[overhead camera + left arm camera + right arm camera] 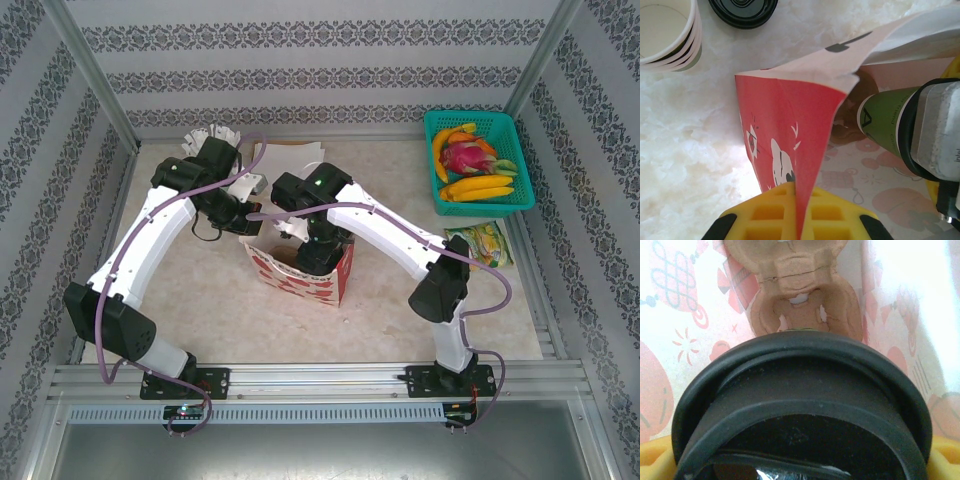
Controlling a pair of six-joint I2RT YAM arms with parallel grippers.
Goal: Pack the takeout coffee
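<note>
Left pincer (800, 220) is clamped on the rim of the paper bag (785, 135), bottom centre. Right pincer (320, 252) grips the takeout coffee (884, 125) (black lid (800, 405) facing its camera) inside the bag, mid-frame overhead.

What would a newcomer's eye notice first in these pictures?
The red-and-white paper bag at the table's middle, where both arms meet: the left fingers pinch its rim. Inside it, the right fingers hold the takeout coffee close to a cardboard carrier. A teal basket of fruit sits at the far right corner.
</note>
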